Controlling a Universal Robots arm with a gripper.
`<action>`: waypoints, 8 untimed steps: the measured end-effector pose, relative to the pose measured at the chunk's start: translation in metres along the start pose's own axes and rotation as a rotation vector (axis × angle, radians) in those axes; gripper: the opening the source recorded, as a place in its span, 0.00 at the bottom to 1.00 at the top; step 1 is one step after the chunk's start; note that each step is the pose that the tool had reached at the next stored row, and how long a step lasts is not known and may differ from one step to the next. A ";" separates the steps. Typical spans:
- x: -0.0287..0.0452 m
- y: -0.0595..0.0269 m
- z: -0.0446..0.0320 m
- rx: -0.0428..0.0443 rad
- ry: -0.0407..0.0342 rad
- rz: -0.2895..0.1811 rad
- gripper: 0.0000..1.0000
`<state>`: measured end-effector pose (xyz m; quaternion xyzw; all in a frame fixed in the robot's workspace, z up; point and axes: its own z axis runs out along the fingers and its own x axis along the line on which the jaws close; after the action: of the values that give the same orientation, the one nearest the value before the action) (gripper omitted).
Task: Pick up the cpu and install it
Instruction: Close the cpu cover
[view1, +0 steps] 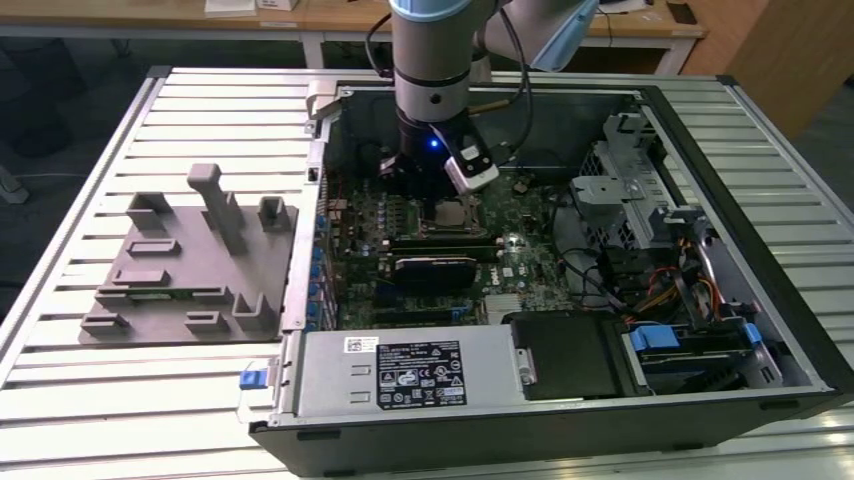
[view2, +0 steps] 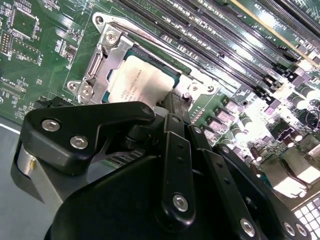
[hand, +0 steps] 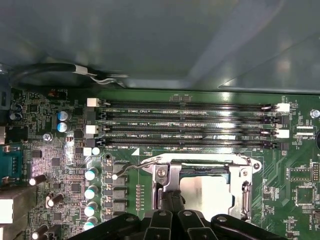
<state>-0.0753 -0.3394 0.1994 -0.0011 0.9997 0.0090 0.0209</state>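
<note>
The cpu (view2: 137, 80), a flat square chip with a silver-white top, lies flat inside the metal-framed socket (view2: 102, 55) on the green motherboard. The exterior view shows it (view1: 457, 212) in the middle of the open computer case, directly below the arm. My gripper (view2: 172, 100) hangs just over one edge of the chip, its black fingers drawn together and shut. In the first wrist view the fingertips (hand: 171, 197) meet beside the cpu (hand: 207, 192), next to the socket frame (hand: 165, 172). Whether they touch the chip is hidden by the gripper's body.
Several memory slots (hand: 185, 125) run alongside the socket. The case wall (view1: 334, 130) rises close to the arm. A power supply (view1: 400, 370) and a drive cage (view1: 641, 170) flank the board. A grey fixture block (view1: 187, 260) stands on the slatted table at the exterior view's left.
</note>
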 end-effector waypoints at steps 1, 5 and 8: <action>0.0000 0.0000 0.0000 0.0000 0.0000 0.000 0.11; -0.0001 0.0001 0.0000 0.0000 0.0000 0.000 0.11; -0.0001 0.0001 -0.0011 0.0001 0.0001 0.000 0.11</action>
<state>-0.0752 -0.3393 0.2005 -0.0011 0.9997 0.0090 0.0208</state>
